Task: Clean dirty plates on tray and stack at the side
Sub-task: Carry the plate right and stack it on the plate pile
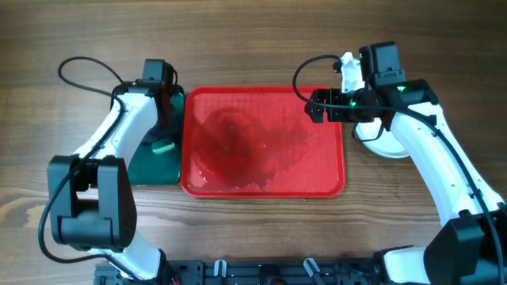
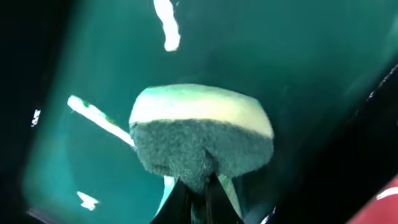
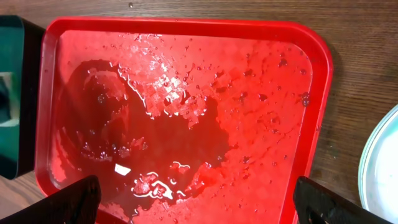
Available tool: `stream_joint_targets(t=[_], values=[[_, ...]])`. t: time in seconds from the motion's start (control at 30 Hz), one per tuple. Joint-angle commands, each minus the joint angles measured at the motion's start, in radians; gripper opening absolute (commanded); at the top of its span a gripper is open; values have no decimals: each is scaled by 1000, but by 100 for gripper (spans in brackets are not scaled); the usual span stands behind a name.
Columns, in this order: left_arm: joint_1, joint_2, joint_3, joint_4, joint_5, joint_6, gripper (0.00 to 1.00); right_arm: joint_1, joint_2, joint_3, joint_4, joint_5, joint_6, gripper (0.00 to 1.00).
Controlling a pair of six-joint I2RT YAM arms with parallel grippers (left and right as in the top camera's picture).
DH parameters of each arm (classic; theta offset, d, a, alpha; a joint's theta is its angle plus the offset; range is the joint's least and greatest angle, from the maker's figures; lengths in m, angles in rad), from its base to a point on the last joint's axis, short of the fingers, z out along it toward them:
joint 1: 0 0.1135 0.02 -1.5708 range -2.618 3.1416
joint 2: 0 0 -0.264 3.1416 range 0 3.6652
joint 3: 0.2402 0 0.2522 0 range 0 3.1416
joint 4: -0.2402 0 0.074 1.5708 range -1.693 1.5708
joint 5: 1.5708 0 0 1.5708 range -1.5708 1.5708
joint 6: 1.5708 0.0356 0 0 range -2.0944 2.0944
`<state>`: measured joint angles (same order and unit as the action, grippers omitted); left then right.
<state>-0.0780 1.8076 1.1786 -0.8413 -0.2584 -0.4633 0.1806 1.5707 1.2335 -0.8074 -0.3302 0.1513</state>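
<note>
plates sit off the tray, stacked on the table just beside its right rim and partly under the right arm. from above i cannot tell how many are in the pile. in the right wrist view only a pale curved edge shows at the far right. the tray holds no plate, only a sheet of water and scattered drops, and its long axis runs left to right between the two arms.

right pincer hangs over the tray's far right corner and points in across the red surface, so the stack lies behind and to the outside of it, near but not touching. its jaws are spread wide, one finger at each lower corner of the wrist view, with nothing between them and nothing touched. this arm is much the nearer to the plates. they are round, so no angle of approach is favoured.

left pincer is on the other side, low over the green tray, clamped on a sponge with its scrubbing face toward the camera.

with the tray bare and the plates at the side, the job looks all but finished.
</note>
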Motion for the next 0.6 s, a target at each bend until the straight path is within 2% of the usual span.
stream_joint_targets(t=[0.0,0.13,0.17,0.3,0.33,0.37,0.4,0.57], values=[[3,-7,-91,100,-11,-17,4,3,-17,19,2,16,-21,100],[3,-7,-114,101,34,-17,4,3,-17,19,3,17,-20,100],[3,-7,-114,100,34,-17,8,3,-17,19,2,17,-21,100],[3,-33,-85,38,44,-13,53,3,-17,19,3,21,-22,100],[3,-54,-70,32,43,-12,67,3,-17,19,3,20,-33,100],[3,-84,-50,24,40,-11,94,3,-17,19,3,21,-46,100],[3,-108,-36,21,41,-3,100,3,-17,19,3,20,-46,100],[3,-264,0,-21,41,25,100,3,-17,19,6,20,-44,100]])
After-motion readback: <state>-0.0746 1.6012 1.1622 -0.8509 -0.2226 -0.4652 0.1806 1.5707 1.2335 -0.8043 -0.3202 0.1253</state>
